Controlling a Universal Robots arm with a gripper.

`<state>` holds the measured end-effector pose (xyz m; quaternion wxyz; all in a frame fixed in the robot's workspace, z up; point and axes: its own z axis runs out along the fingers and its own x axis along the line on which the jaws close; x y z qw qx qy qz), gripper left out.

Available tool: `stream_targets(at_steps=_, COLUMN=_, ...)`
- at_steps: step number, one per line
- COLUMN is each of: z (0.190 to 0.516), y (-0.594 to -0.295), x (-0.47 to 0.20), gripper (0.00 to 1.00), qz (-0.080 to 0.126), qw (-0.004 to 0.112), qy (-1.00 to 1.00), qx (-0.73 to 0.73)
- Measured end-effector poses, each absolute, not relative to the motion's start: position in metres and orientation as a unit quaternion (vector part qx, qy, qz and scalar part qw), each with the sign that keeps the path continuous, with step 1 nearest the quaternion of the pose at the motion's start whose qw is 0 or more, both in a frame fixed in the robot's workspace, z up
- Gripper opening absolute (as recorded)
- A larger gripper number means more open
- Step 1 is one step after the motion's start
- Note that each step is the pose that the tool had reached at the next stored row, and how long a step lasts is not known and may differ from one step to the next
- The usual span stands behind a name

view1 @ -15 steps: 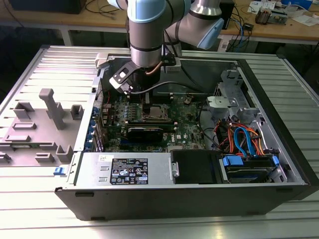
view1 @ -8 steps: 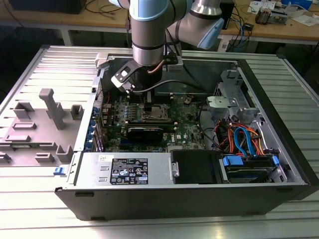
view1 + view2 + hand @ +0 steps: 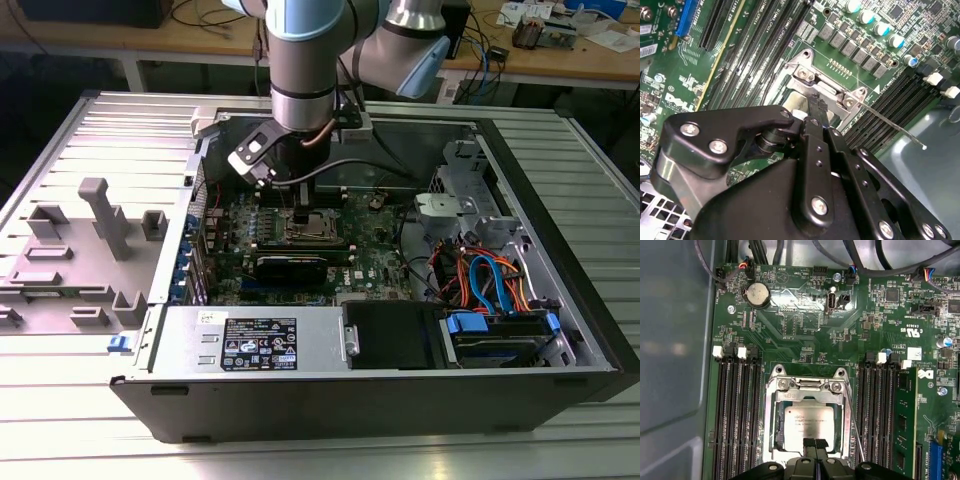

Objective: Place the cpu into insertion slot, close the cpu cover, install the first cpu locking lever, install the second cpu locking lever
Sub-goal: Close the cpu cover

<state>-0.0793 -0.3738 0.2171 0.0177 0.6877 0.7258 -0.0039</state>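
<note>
The cpu (image 3: 807,422), a dull silver square, lies in the insertion slot (image 3: 776,440) on the green board. The cpu cover (image 3: 773,412), a silver frame, lies flat around it, and the chip shows through its window. A thin wire locking lever (image 3: 855,427) runs along one side of the socket; in the second wrist view this locking lever (image 3: 892,127) sticks out past the socket corner. My gripper (image 3: 815,443) is shut, its black fingertips (image 3: 817,106) together at the cover's edge beside the chip. In the exterior view the gripper (image 3: 303,218) stands straight over the socket (image 3: 312,230).
Black memory slots (image 3: 737,415) flank the socket, with a green module (image 3: 903,415) in one and a coin battery (image 3: 758,294) beyond. A long black card (image 3: 290,266), power supply (image 3: 250,345) and cable bundle (image 3: 485,280) fill the case. A grey fixture (image 3: 100,225) stands at the exterior view's left.
</note>
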Motion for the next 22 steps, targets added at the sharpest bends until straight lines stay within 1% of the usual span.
stream_targets(at_steps=11, z=0.213, y=-0.374, x=-0.095, gripper=0.11, qz=-0.004, qw=0.018, qy=0.726, qx=0.688)
stream_targets(at_steps=16, z=0.206, y=-0.374, x=-0.096, gripper=0.11, qz=-0.005, qw=0.018, qy=0.726, qx=0.688)
stream_targets(at_steps=22, z=0.209, y=-0.373, x=-0.096, gripper=0.11, qz=-0.003, qw=0.018, qy=0.726, qx=0.688)
